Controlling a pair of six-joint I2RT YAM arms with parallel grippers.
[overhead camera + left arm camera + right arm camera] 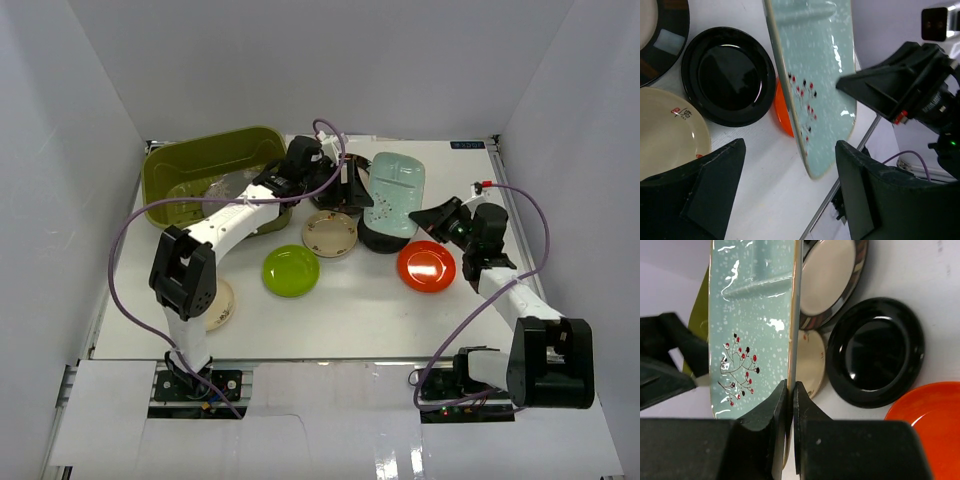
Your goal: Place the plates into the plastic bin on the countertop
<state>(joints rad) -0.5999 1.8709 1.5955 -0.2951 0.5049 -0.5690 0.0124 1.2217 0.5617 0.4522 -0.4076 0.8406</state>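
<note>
Pinching the rim of the pale mint plate (752,315), the right tool (791,390) is clamped tight on it. The left tool (790,155) is spread wide by the plate's opposite edge, gripping nothing. In the top view the mint plate sits upper middle, overlapping the black plate (378,238), right of the olive bin (170,175). The orange plate (427,266) and lime plate (291,270) lie lower on the table (360,320).

Top view: left arm (235,222) covers half the beige plate (222,305) by its elbow and the plastic bin (200,158) near wall. Bin contents too murky to tell. Black plate (372,240) mostly under mint plate (397,190). Left wrist view: black-rimmed plate (665,50) cut off at corner, orange plate (783,112) just a sliver.
</note>
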